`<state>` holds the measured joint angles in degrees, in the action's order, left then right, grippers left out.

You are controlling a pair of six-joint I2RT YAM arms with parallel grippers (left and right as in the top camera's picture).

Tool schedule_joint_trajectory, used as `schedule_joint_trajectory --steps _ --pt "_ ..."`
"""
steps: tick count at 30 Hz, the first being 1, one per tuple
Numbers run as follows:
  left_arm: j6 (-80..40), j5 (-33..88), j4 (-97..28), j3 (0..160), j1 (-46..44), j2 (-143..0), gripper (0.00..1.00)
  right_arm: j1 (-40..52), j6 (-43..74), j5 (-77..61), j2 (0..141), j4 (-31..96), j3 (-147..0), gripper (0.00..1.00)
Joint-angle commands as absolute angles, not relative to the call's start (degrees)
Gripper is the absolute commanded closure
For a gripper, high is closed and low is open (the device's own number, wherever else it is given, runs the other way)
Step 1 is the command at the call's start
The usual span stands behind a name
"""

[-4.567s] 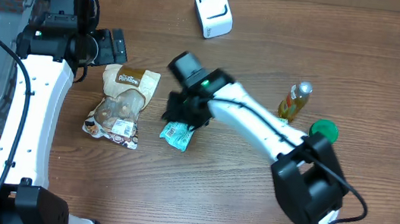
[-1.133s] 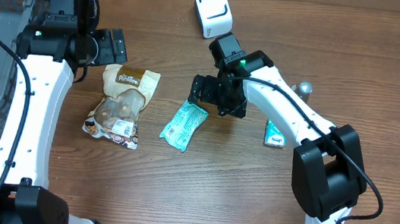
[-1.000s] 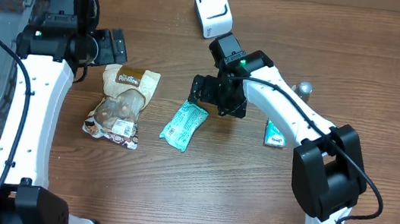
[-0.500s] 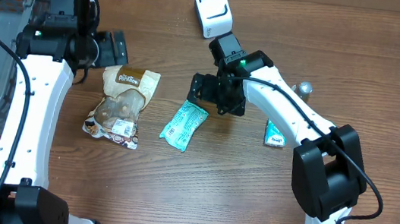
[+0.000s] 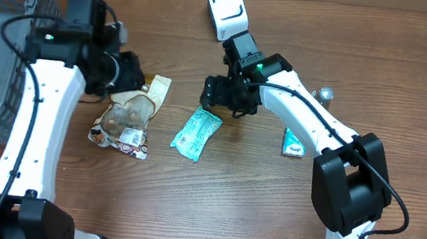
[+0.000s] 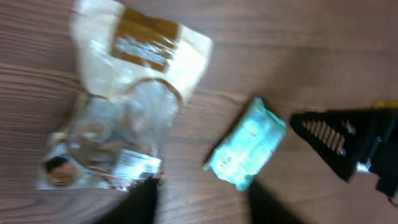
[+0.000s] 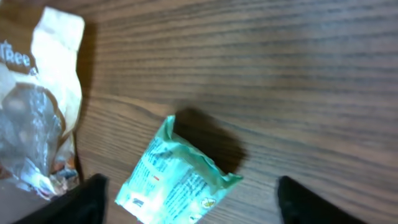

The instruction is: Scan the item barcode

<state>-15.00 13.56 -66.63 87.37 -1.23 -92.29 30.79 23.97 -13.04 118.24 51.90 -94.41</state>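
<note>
**Teal packet lies nearest the right gripper**

Overhead: the teal plastic snack packet (image 5: 195, 134) lies flat on the wooden tabletop (image 5: 414, 79). Its long axis runs diagonally. It is just beside the right gripper (image 5: 213, 97) and farther from the left gripper (image 5: 133, 73).

Left wrist: jaws apart, empty.

Right wrist: jaws wide, empty, the packet below them.

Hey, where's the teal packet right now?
From overhead, the teal packet lies flat near the middle of the table, to the right of the brown snack bag, with the right gripper just beyond its far end.

Only "ree" reads on the snack bag (image 7: 38, 106) (other print is too blurred).
</note>
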Motion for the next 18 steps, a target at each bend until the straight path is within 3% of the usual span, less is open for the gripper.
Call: schedule_joint_trajectory --steps 1,5,7,14,18 --pt "-15.0 16.56 -65.54 83.07 -4.62 -92.58 0.96 30.35 17.41 -12.6 116.16 53.01 -94.45 0.29" --pt "-15.05 16.56 -61.25 77.49 -8.16 -92.6 0.96 29.63 14.98 -13.26 116.18 54.22 -94.43 0.45" --pt "-15.99 16.56 -59.7 75.11 -9.82 -92.79 0.96 29.45 13.74 -13.91 116.33 54.43 -94.43 0.46" --pt "-20.27 15.9 -54.52 68.84 -13.52 -96.2 0.96 29.43 7.84 -20.73 119.77 54.52 -94.39 0.3" --pt "-21.1 15.97 -53.56 68.71 -14.11 -99.53 0.96 29.45 6.94 -22.41 121.75 54.04 -94.19 0.28"
